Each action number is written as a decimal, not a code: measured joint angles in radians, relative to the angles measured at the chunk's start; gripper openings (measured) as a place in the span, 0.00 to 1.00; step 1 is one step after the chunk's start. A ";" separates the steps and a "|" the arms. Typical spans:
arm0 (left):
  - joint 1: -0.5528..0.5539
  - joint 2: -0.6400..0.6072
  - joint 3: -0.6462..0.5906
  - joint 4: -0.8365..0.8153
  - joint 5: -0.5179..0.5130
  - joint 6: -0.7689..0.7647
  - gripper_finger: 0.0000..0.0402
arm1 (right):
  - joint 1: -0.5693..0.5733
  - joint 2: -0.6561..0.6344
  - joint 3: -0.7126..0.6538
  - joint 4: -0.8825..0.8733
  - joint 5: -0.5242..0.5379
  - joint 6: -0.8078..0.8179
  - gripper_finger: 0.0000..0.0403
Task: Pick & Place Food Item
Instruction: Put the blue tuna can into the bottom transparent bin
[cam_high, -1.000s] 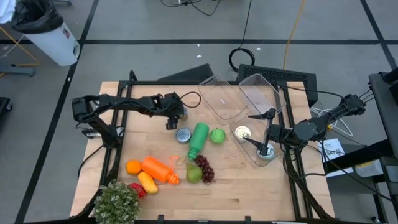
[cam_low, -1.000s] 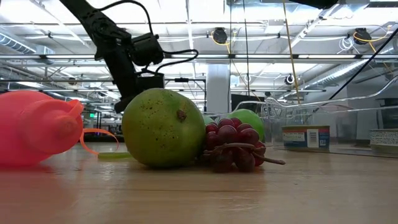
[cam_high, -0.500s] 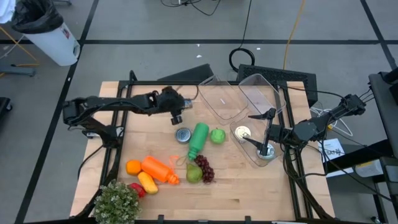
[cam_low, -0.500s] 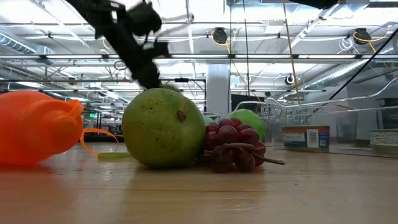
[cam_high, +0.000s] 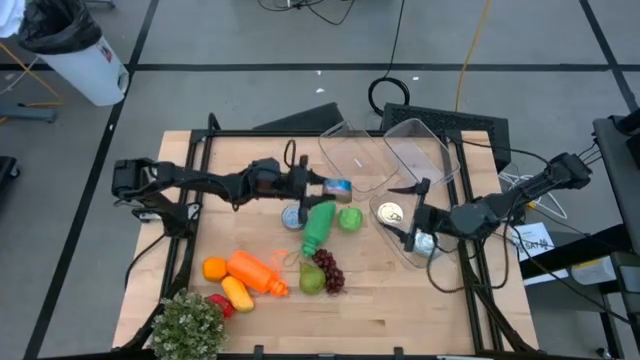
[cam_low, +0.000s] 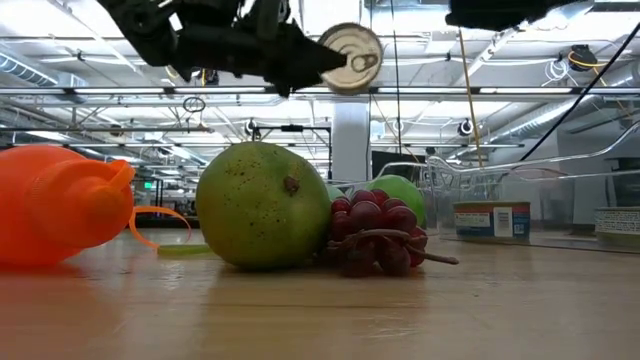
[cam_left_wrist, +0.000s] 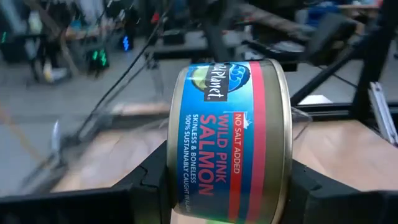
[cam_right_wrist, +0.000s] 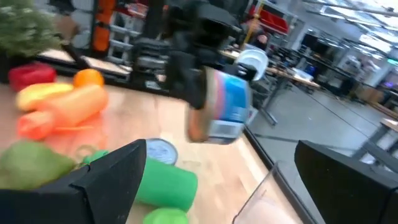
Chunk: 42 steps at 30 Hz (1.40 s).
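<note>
Your salmon can (cam_left_wrist: 227, 140) hangs in the air, clamped sideways between the left gripper's (cam_high: 322, 186) jaws, just above the second can (cam_high: 293, 217) and the green bottle (cam_high: 318, 225) on the desk (cam_high: 400, 300), and just short of the nearer clear bin (cam_high: 352, 155). Beside the bottle you have the apple (cam_high: 349, 218), and farther on the pear (cam_low: 263, 205), grapes (cam_low: 377, 238) and orange bottle (cam_high: 256, 272). Your right gripper (cam_high: 411, 224) waits on the far side of the apple, over a bin holding a third can (cam_high: 388, 212), jaws spread wide and holding nothing.
</note>
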 joint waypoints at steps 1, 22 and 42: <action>-0.013 0.014 0.007 0.014 -0.005 0.026 0.42 | -0.017 0.017 0.000 0.020 -0.004 0.002 0.98; -0.050 0.026 0.030 -0.025 -0.036 0.065 0.42 | -0.292 0.370 0.000 0.419 -0.369 0.108 0.87; -0.109 -0.023 0.029 -0.108 -0.310 0.089 0.96 | -0.271 0.214 0.001 0.232 -0.209 0.103 0.45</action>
